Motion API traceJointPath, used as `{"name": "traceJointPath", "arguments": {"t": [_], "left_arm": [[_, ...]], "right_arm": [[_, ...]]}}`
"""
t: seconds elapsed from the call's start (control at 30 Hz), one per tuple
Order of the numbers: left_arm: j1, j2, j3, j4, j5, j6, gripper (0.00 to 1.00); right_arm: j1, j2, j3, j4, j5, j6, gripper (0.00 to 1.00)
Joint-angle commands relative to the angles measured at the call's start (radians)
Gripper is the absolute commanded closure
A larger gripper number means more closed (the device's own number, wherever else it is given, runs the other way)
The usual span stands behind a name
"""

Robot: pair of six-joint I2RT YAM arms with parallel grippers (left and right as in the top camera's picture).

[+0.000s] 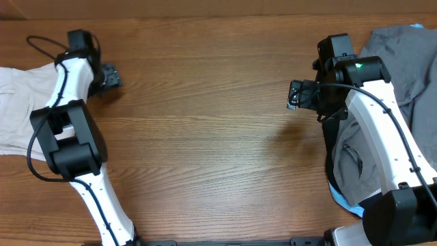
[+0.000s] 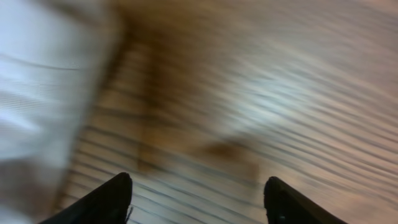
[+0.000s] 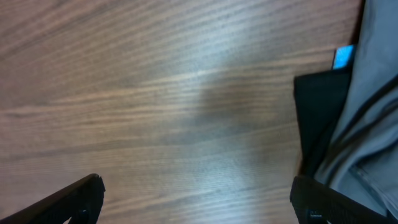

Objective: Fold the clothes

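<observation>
Shorts point(image 1: 17, 102), light beige, lie flat at the far left edge of the table point(image 1: 205, 143), partly under the left arm; whether they are already folded cannot be told, since the arm hides much of them; left gripper point(image 1: 109, 75) sits just beside their right-hand border, over bare wood, and its own blurred camera shows both fingertips apart with nothing between them, pale cloth at the left margin; centre of the table bare; right gripper point(image 1: 295, 94) hangs over wood with jaws at full spread and empty; grey garments point(image 1: 403, 55) heaped at the far right, partly beneath the right arm, a blue edge point(image 1: 341, 198) showing under them.

Judged step: letting go of the shorts and clearing the left arm. To do it well, lift the spread fingers straight up before swinging away, so that no hem or belt loop catches and drags the cloth; keep the cable off the fabric; the right gripper is then best placed to take one edge of the grey heap, a single layer only.
</observation>
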Motion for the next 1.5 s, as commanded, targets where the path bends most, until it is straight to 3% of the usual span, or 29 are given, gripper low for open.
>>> {"name": "traceJointPath", "arguments": {"t": [0.0, 0.07, 0.17, 0.43, 0.57, 0.83, 0.97, 1.1, 1.3, 1.47], "left_arm": [[-0.081, -0.164, 0.001, -0.024, 0.142, 0.048, 0.19], [-0.137, -0.211, 0.001, -0.072, 0.206, 0.056, 0.08], [-0.249, -0.244, 0.001, -0.195, 0.252, 0.068, 0.01], [-0.378, -0.249, 0.001, -0.595, 0.253, 0.059, 0.0], [-0.407, -0.333, 0.0, -0.679, 0.232, 0.058, 0.0], [-0.591, -0.711, -0.059, -0.537, -0.02, -0.05, 0.0], [-0.708, -0.898, -0.192, -0.42, -0.158, -0.111, 0.0], [-0.769, -1.083, -0.377, -0.309, -0.183, -0.115, 0.0], [-0.655, -1.285, -0.554, -0.3, -0.209, -0.095, 0.0], [-0.416, -1.353, -0.571, -0.303, -0.119, -0.045, 0.0]], "right_arm": [[0.002, -0.011, 0.017, 0.038, -0.006, 0.049, 0.0], [0.002, -0.007, 0.017, 0.08, -0.02, 0.07, 0.0], [0.002, 0.006, 0.017, 0.174, -0.077, 0.069, 0.0], [-0.005, 0.016, 0.018, 0.154, -0.072, 0.067, 0.0], [-0.033, -0.086, 0.018, 0.109, -0.06, 0.094, 0.0], [-0.027, -0.446, -0.024, 0.096, 0.036, 0.119, 0.0], [-0.007, -0.598, -0.119, 0.114, 0.088, 0.119, 0.0], [0.004, -0.756, -0.28, 0.17, 0.1, 0.119, 0.0], [0.004, -0.908, -0.509, 0.189, 0.089, 0.123, 0.0], [0.004, -0.913, -0.559, 0.19, 0.071, 0.124, 0.0]]}}
